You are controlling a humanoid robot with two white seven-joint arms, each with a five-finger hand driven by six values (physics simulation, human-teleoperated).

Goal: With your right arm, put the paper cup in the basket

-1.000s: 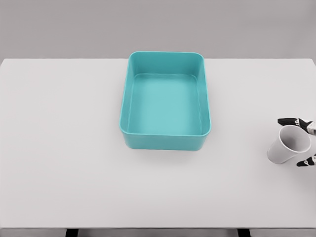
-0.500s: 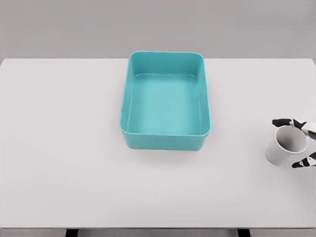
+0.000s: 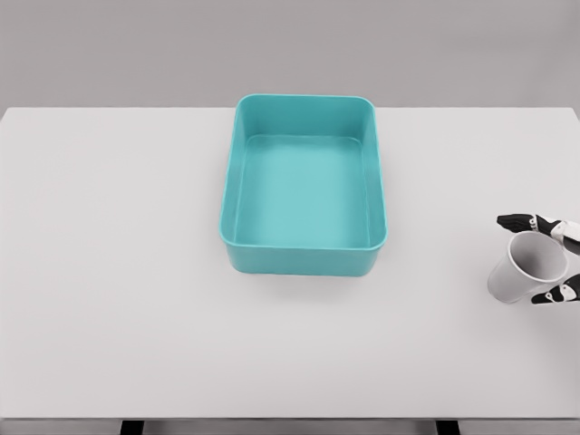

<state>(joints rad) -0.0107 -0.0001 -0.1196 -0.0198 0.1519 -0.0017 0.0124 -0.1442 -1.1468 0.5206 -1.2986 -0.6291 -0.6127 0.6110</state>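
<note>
The paper cup sits far out to the right of the basket, well apart from it and a little nearer the robot than the basket's front wall, close to the right border of the view on the white desk. It is tilted, with its open mouth turned up and to the right and its closed base pointing down and left, so its long axis leans away from the basket. The right hand comes in from the right border and brackets the cup's mouth: one dark-tipped finger lies along the far side of the rim and another at the near side, so the fingers look still open around the cup, though most of the hand is cut off. The left hand is out of view. The move ahead turns on one relation: the basket lies to the cup's left and slightly farther back, so the cup would have to travel left across bare desk and over the near right rim. Compared with a second ago, the cup and fingers have shifted slightly toward the basket; the basket has not moved.
</note>
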